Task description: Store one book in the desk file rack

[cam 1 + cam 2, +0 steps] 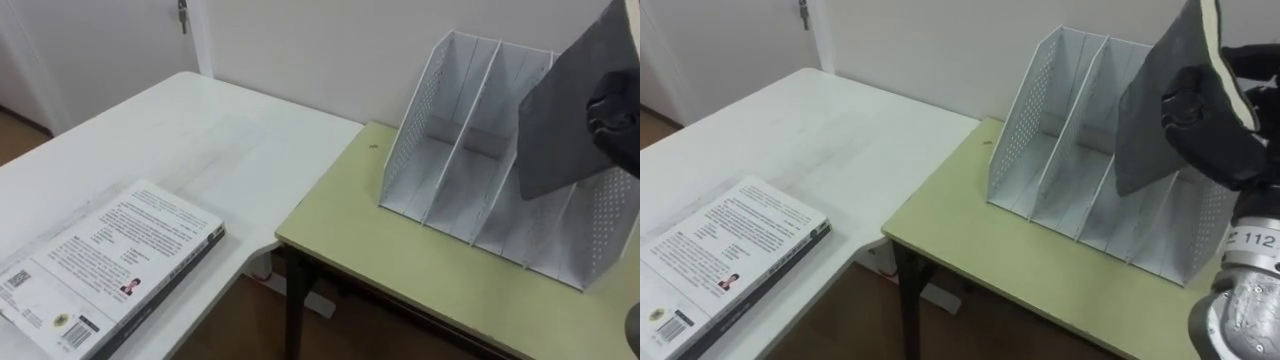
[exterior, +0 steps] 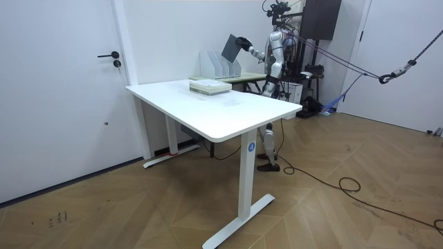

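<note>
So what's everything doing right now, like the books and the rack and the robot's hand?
Grey book: closed, held up tilted over the rack, not down in a slot.
Right hand: shut on the grey book.
Rack: upright on the green desk, the slots that show are empty.
Other book: closed, lying flat on the white table.
Door: shut.

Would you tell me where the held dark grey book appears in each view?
Left eye view: dark grey book at upper right, overlapping the white file rack.
Right eye view: book upper right, in the right robot hand.
Room view: book upper centre, above the rack.
Shared landmark: the rack.
</note>
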Controlling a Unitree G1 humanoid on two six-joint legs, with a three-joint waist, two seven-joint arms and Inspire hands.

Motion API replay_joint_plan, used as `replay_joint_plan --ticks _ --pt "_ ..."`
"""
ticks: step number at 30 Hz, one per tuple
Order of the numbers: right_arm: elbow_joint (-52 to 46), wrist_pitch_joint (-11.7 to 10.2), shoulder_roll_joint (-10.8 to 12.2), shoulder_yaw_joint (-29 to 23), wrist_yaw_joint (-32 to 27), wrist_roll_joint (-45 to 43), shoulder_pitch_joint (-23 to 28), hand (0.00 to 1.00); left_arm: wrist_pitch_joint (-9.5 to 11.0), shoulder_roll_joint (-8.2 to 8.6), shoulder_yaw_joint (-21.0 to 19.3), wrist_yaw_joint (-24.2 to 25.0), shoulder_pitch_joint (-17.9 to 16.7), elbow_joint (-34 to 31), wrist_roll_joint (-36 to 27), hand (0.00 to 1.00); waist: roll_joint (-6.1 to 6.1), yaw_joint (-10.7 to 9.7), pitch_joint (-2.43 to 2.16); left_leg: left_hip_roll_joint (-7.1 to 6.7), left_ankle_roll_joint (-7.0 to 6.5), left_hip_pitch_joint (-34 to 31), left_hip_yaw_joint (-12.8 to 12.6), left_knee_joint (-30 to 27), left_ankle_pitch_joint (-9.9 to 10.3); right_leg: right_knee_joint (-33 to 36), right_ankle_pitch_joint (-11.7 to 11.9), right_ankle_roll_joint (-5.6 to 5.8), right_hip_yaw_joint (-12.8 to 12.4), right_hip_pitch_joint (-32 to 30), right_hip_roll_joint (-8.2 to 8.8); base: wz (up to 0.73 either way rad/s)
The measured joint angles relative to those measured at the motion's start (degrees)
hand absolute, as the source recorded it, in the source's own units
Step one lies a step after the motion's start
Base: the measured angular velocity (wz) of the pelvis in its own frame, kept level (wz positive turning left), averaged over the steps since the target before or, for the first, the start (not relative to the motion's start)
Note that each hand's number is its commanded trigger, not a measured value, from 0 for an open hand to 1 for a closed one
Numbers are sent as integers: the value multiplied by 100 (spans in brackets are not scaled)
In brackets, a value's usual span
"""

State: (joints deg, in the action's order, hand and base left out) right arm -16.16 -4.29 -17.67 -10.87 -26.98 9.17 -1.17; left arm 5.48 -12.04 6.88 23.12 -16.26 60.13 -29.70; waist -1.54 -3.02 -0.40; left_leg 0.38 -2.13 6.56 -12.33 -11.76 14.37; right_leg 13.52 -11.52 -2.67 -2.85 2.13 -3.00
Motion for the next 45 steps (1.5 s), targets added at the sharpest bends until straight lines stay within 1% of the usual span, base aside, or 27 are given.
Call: replay_joint_plan --ticks 14,27,36,37,45 --pt "0 -3 -2 0 -211 -29 0 100 0 1 -1 -5 27 52 2 0 -10 -15 8 -1 0 -12 0 38 0 -68 2 -1 9 4 0 0" --pt "0 -3 -16 0 -240 -34 -4 100 -1 9 5 -46 59 82 2 0 -16 -22 11 -3 0 -31 6 45 0 -85 2 -1 17 -8 -1 0" --pt "1 -3 -20 -5 -245 -63 -4 100 -3 27 2 -47 115 189 4 0 -45 -26 30 -4 0 -23 13 45 0 -81 3 -1 13 -5 -2 0" --pt "1 -3 -25 -6 -245 -63 -4 100 -3 27 2 -47 120 193 7 0 -61 -20 40 -4 0 -23 24 45 0 -81 3 -1 16 -4 -2 0" --pt "95 -2 -26 -6 -212 15 -57 100 -17 27 -2 -46 145 220 15 0 -77 -13 50 -8 0 -41 79 50 0 -95 3 -1 51 -4 4 1"
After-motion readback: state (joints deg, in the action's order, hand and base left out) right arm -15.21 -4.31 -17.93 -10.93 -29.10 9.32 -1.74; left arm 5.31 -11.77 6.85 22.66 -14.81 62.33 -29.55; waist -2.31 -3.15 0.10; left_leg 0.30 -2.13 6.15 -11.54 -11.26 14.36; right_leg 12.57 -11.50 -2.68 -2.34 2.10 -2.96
